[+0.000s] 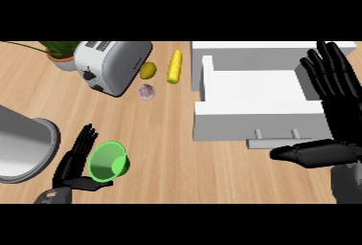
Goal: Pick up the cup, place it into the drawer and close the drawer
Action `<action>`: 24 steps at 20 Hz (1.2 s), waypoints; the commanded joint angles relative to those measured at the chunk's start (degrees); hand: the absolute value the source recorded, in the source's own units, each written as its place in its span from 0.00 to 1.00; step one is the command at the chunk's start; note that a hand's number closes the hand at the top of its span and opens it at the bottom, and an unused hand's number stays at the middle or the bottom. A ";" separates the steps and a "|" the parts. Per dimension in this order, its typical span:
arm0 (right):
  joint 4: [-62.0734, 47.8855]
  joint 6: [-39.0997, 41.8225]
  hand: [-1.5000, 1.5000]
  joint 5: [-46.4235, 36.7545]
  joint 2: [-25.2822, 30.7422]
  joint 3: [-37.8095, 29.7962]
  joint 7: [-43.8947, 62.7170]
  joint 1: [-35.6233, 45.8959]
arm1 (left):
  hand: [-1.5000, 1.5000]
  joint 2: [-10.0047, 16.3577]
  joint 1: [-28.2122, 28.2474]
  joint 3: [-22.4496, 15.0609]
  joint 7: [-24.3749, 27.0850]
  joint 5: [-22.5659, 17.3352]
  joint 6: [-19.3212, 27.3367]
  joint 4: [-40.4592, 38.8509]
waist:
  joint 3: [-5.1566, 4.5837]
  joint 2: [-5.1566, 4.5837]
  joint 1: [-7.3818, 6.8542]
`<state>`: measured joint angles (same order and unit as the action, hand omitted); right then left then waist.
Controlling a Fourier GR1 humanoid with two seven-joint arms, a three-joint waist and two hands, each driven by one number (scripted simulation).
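Observation:
A green cup [109, 162] stands upright at the lower left, its mouth facing up toward me. My left hand [74, 165] is right against the cup's left side, fingers straight and the thumb reaching under the cup. The white drawer [249, 114] stands pulled open at the right, with its handle [277, 141] at the front and nothing visible inside. My right hand [332, 95] is open with fingers up over the drawer's right edge, its thumb [311, 154] lying just in front of the handle.
A silver toaster [113, 62] and a potted plant [60, 52] stand at the back left. A lemon [148, 70], a corn cob [174, 67] and a garlic bulb [146, 91] lie between toaster and drawer. A large grey pot [21, 148] sits at the left edge.

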<state>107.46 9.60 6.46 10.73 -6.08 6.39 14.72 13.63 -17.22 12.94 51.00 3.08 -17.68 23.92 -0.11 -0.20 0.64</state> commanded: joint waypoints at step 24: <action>-0.69 1.84 0.00 2.23 2.32 -2.89 1.48 1.15 | 1.00 -4.16 -7.23 -2.16 14.66 2.46 -6.92 -8.47 | -0.08 -0.18 0.65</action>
<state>106.73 10.37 7.36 11.69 -7.23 7.88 16.48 10.38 -24.42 11.47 56.58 5.15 -19.16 13.96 -0.10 -0.37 1.27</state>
